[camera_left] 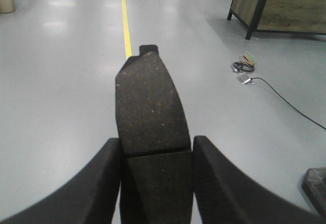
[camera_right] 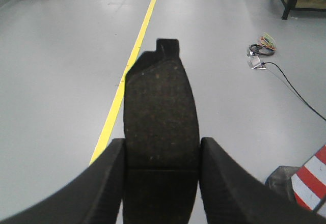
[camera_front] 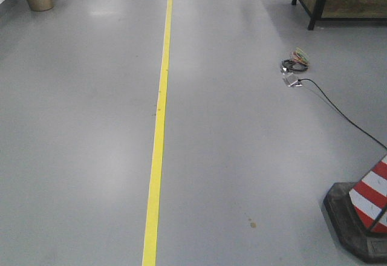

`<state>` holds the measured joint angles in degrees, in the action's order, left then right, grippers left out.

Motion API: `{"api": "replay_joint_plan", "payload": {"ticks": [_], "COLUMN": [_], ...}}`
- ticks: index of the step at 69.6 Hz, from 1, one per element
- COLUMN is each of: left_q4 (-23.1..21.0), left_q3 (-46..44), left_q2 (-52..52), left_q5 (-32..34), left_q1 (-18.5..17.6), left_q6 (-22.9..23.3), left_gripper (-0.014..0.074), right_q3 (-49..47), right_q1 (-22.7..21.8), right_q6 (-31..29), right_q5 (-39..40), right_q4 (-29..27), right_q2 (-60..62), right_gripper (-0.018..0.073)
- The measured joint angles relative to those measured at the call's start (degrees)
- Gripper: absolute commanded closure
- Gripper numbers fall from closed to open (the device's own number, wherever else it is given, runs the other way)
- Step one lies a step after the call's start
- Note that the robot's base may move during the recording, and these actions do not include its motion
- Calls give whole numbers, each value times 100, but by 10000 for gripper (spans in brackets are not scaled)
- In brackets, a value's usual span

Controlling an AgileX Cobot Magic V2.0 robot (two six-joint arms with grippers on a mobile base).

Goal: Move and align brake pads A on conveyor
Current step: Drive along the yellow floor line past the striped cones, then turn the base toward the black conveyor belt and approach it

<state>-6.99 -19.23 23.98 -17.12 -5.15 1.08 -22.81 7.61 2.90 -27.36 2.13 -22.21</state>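
The left gripper [camera_left: 156, 155] was clenched on a brake pad A [camera_left: 150, 102], the right gripper [camera_right: 160, 152] on a second brake pad A [camera_right: 160, 96], each gripped across its narrow width at the near half, the far end jutting over floor [camera_left: 61, 81]; the conveyor appeared in no view. The pads looked rigid, dense and gritty, unlikely to flex or slip, though the far tips might chip. Open floor flanked the yellow line [camera_front: 158, 127], while a cable [camera_front: 338, 112] and a striped cone [camera_front: 369, 199] bounded the right
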Motion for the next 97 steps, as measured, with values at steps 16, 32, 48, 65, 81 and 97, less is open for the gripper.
{"api": "replay_joint_plan", "payload": {"ticks": [16, 32, 48, 65, 81, 97], "left_q4": [0, 0, 0, 0, 0, 0], "left_q3": [0, 0, 0, 0, 0, 0], "left_q2": [0, 0, 0, 0, 0, 0], "left_q5": [0, 0, 0, 0, 0, 0], "left_q1": [0, 0, 0, 0, 0, 0], "left_q6": [0, 0, 0, 0, 0, 0], "left_gripper": [603, 603, 603, 603, 603, 603], "right_q3": [0, 0, 0, 0, 0, 0], "right_q1": [0, 0, 0, 0, 0, 0], "right_q6": [0, 0, 0, 0, 0, 0], "right_q5": [0, 0, 0, 0, 0, 0], "right_q4": [-6, -11, -11, -11, -11, -11], "right_q2": [0, 0, 0, 0, 0, 0], "right_gripper": [566, 566, 566, 566, 566, 566]}}
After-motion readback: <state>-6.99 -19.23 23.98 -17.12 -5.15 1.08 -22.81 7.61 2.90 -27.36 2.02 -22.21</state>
